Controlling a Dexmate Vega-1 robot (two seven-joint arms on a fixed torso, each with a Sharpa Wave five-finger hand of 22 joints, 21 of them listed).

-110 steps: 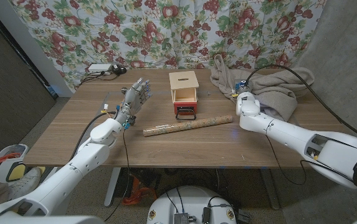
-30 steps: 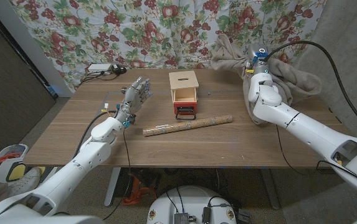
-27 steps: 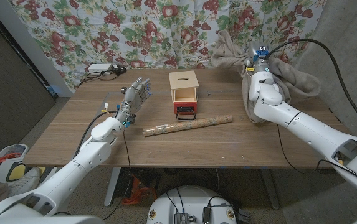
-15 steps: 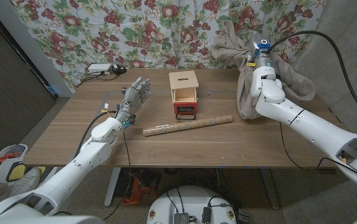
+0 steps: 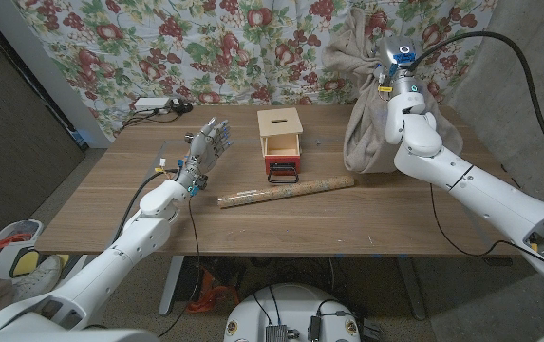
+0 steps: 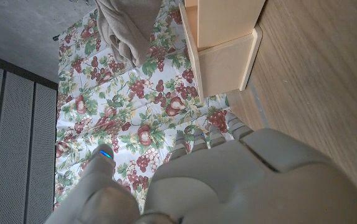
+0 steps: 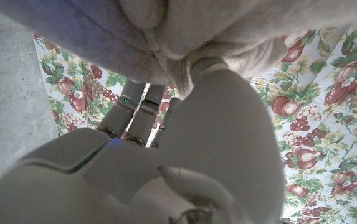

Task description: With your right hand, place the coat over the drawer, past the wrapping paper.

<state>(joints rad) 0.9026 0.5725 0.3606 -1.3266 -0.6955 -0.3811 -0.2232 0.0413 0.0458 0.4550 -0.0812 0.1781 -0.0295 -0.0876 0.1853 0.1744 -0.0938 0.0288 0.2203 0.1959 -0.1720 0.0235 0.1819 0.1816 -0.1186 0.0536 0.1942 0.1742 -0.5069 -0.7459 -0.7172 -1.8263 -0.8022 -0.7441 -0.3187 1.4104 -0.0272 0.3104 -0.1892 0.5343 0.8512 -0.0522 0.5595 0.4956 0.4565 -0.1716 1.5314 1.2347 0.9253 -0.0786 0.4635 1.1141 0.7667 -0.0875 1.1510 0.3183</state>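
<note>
My right robot hand (image 5: 392,59) grips the coat (image 5: 371,128) bunched and hanging over the surface's (image 5: 253,223) right side, its hem low, while the drawer (image 5: 282,144) stands to its left, behind the paper roll (image 5: 286,193), so the carry goes leftward.

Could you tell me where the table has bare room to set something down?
Bare table lies along the near edge, in front of the wrapping paper. The drawer, the left hand and the coat hanging from the right hand crowd the far half.
</note>
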